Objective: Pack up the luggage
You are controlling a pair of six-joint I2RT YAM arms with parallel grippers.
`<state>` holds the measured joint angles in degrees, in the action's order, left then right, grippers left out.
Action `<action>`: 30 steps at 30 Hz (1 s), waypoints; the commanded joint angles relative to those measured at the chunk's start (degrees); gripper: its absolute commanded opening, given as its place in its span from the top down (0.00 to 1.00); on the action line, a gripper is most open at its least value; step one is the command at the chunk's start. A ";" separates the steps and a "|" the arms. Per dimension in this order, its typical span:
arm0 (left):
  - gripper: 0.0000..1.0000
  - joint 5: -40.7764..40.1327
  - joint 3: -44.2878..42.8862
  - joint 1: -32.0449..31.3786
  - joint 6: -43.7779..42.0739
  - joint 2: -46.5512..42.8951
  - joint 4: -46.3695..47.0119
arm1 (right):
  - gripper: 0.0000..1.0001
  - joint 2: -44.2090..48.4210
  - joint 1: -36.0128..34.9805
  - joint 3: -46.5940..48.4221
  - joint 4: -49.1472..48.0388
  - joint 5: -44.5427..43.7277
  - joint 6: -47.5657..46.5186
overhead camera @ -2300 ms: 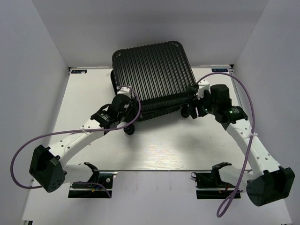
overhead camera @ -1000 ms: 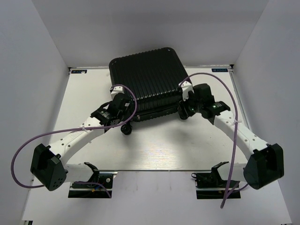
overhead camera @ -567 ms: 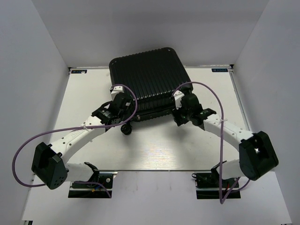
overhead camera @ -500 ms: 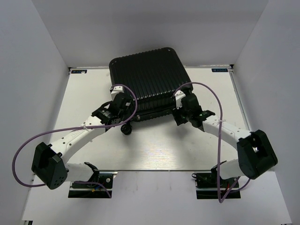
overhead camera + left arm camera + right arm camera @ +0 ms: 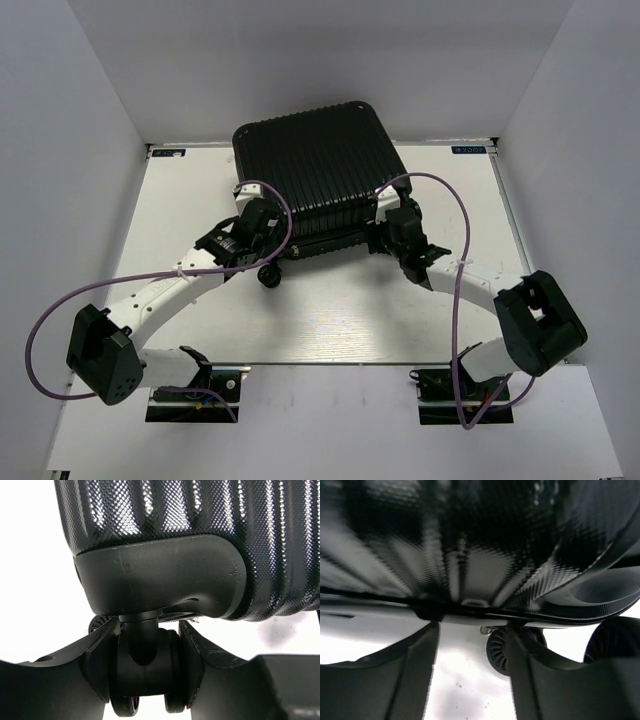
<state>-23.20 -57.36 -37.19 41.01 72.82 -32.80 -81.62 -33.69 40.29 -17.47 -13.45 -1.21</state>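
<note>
The luggage (image 5: 318,165), a black ribbed hard-shell case, lies closed at the back of the table. My left gripper (image 5: 262,224) is at its near left corner. In the left wrist view that gripper (image 5: 148,630) is shut on one of the case's black caster wheels (image 5: 145,672), under the ribbed shell (image 5: 200,530). My right gripper (image 5: 384,228) is at the near right corner. In the right wrist view it (image 5: 472,630) is closing just under the shell's edge (image 5: 470,555), with white table and part of a ribbed wheel between the fingers. A ribbed wheel (image 5: 499,650) shows behind its right finger.
Another black wheel (image 5: 268,277) sticks out below the left gripper. White walls close in the table (image 5: 330,320) on the left, right and back. Purple cables (image 5: 455,300) loop from both arms. Two black mounts (image 5: 445,380) sit at the near edge.
The right arm has swung left along the case's near edge and tucked in at the right corner. The left gripper has stayed on its wheel, and the case has not moved in the last second.
</note>
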 commanded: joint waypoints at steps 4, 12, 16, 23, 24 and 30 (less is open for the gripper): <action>0.89 -2.73 1.38 1.07 -0.50 -1.62 -5.26 | 0.52 -3.54 -0.41 2.15 -10.74 -6.49 0.69; 0.92 -2.64 2.08 1.07 -1.02 -1.98 -5.44 | 0.71 -3.28 -0.85 -0.83 -19.35 -9.31 1.83; 0.93 -2.64 1.99 1.07 -1.11 -1.97 -5.44 | 0.77 -4.07 -1.29 -0.13 -19.62 -10.62 1.39; 0.93 -2.55 2.08 0.98 -1.55 -1.89 -5.35 | 0.72 -3.19 -1.29 0.40 -18.91 -13.54 -1.25; 0.93 -2.55 1.99 1.07 -1.55 -1.63 -5.26 | 0.75 -3.10 -1.29 0.49 -18.91 -13.18 -1.42; 0.95 -2.38 1.73 1.07 -1.38 -1.36 -5.79 | 1.00 -4.15 -1.29 1.46 -18.12 -13.52 -1.87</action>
<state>-23.27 -56.93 -37.08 40.91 72.44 -32.64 -85.93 -35.38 38.48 -25.47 -23.55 -2.39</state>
